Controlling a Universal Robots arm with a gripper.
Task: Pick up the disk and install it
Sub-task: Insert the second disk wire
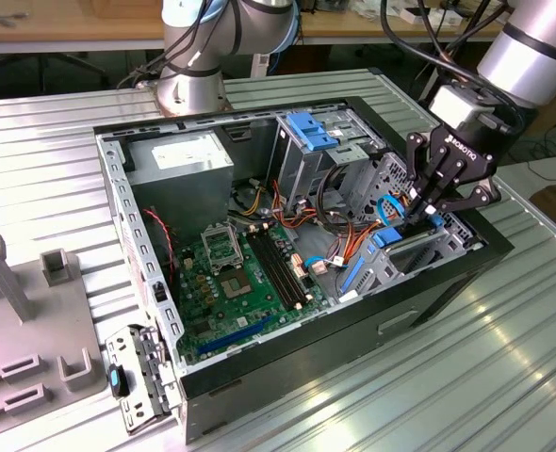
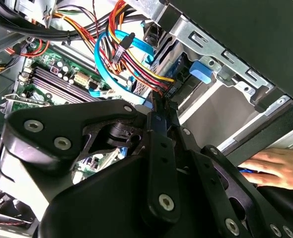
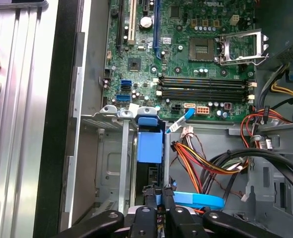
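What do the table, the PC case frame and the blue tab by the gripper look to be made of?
The table looks like ribbed bare metal, likely aluminium: silvery, with soft reflections along its grooves. The case frame seems to be stamped sheet steel, dull grey with punched holes. The blue tab appears to be moulded plastic, evenly coloured and matte. The gripper sits just above it, black, probably anodised metal.
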